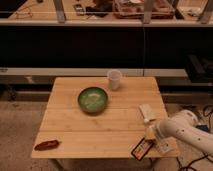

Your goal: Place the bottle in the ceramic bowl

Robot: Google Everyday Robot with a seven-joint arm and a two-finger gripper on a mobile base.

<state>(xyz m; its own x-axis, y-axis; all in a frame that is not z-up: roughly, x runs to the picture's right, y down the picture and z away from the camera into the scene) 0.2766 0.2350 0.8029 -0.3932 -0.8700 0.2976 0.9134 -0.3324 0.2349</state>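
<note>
The green ceramic bowl (92,99) stands in the middle of the wooden table (75,125), with nothing in it. My gripper (151,134) is at the end of the white arm (182,127), low over the table's front right corner, well to the right of the bowl. A small pale shape (149,132) sits at the gripper's tip; I cannot tell what it is. The white bottle lies at the right of the table, behind the gripper.
A pale cup (114,79) stands at the table's back edge. A white bottle (147,112) lies at the right. An orange and black packet (141,149) lies at the front right edge. A reddish-brown item (46,145) lies at the front left corner. Dark shelving is behind.
</note>
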